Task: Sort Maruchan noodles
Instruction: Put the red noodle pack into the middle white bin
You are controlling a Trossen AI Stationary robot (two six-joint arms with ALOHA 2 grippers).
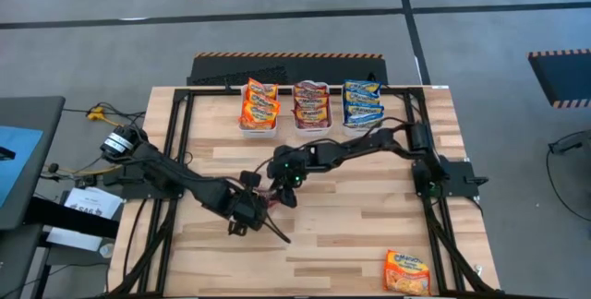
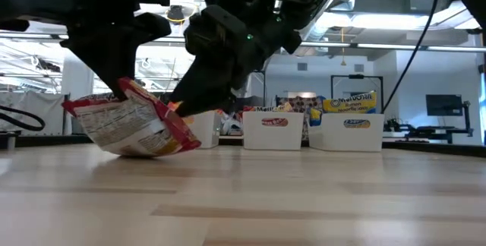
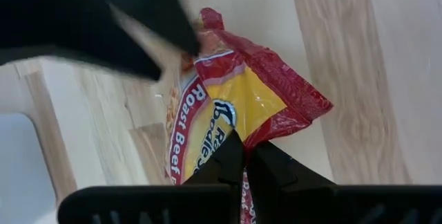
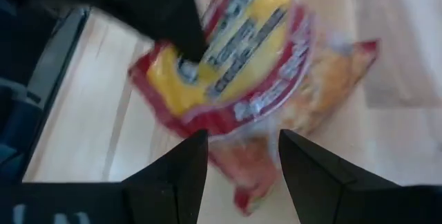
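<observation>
A red and yellow Maruchan noodles packet [image 2: 133, 128] is held tilted on the middle of the table. My left gripper [image 3: 245, 156] is shut on it from the table's left side. My right gripper [image 4: 242, 162] comes in from the right and stands open, one finger on each side of the packet's red end [image 4: 238, 124]. In the high view both grippers meet at the table's middle, the left gripper [image 1: 259, 209] nearer, the right gripper [image 1: 284, 188] farther, and they hide most of the packet [image 1: 269, 201]. The packet's lower end rests on the table. My left gripper pinches the packet's crimped red edge [image 3: 266, 133] between its two shut fingers, coming from above and slanting down. The packet is tilted below the fingers, printed face up. My right gripper is open around the packet's end; I cannot tell whether its fingers [image 4: 181, 172] touch it.
Three white bins stand in a row at the far edge: one with orange packets [image 1: 244, 125], one with maroon packets [image 1: 312, 125], one with blue packets [image 1: 362, 124]. A loose orange packet [image 1: 407, 271] lies at the near right corner. Bare wood stretches along the near side.
</observation>
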